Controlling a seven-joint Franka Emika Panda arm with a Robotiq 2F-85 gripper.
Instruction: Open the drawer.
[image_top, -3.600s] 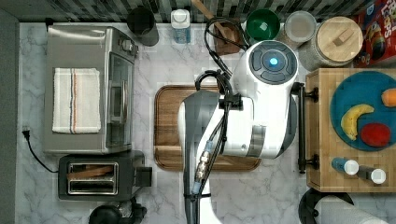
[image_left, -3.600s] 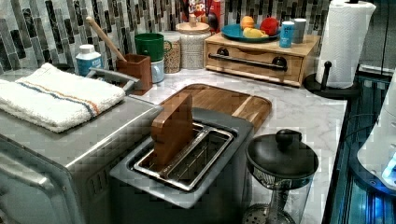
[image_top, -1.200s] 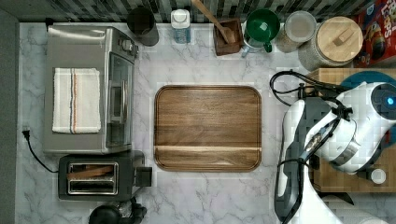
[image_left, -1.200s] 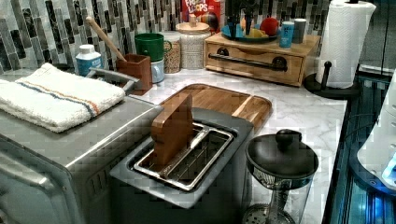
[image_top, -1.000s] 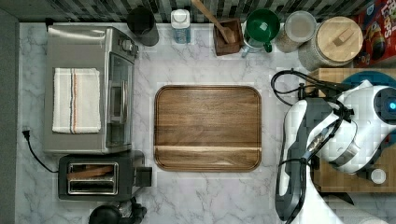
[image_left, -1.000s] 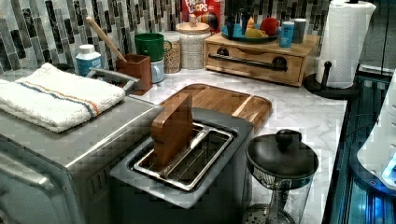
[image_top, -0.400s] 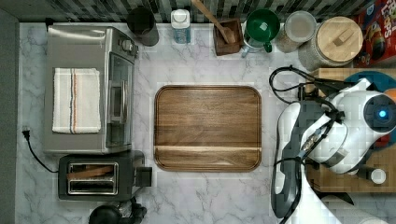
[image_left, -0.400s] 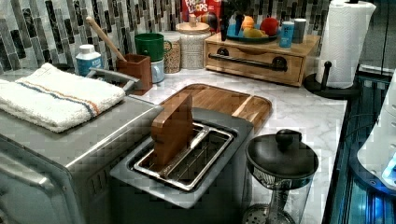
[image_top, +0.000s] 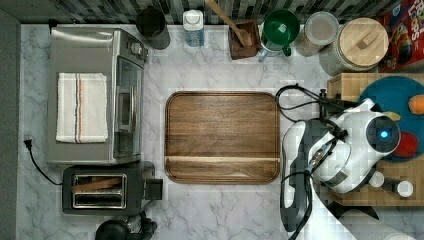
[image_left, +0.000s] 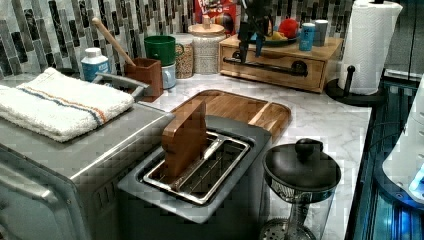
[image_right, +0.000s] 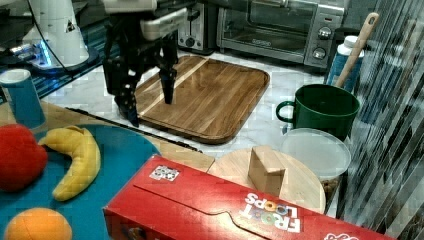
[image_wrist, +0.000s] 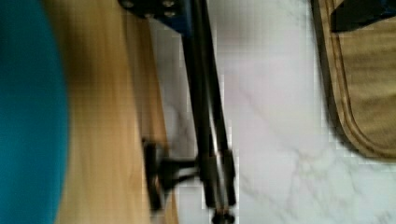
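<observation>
The drawer (image_left: 280, 77) is a light wood front in the butcher-block cabinet at the left view's back right, and it sits flush with the cabinet. Its long black bar handle (image_left: 275, 66) runs across the front. My gripper (image_left: 250, 52) hangs open in front of the handle's left end in the left view. In the right view the gripper (image_right: 150, 107) has its two black fingers spread, one finger (image_right: 131, 107) close to the bar. The wrist view shows the handle (image_wrist: 205, 116) beside the cabinet top (image_wrist: 107, 116), lying between the fingers and near one of them. Nothing is gripped.
A dark walnut tray (image_top: 222, 137) lies on the marble counter just beside the cabinet. A blue plate (image_top: 395, 100) with fruit and small cups sits on the cabinet top. A paper towel roll (image_left: 370, 45) stands next to the cabinet. Jars, a green mug (image_top: 280, 25) and a cereal box line the back wall.
The arm swung from above the walnut tray over to the cabinet. Over the last second the open gripper came down in front of the drawer toward its handle.
</observation>
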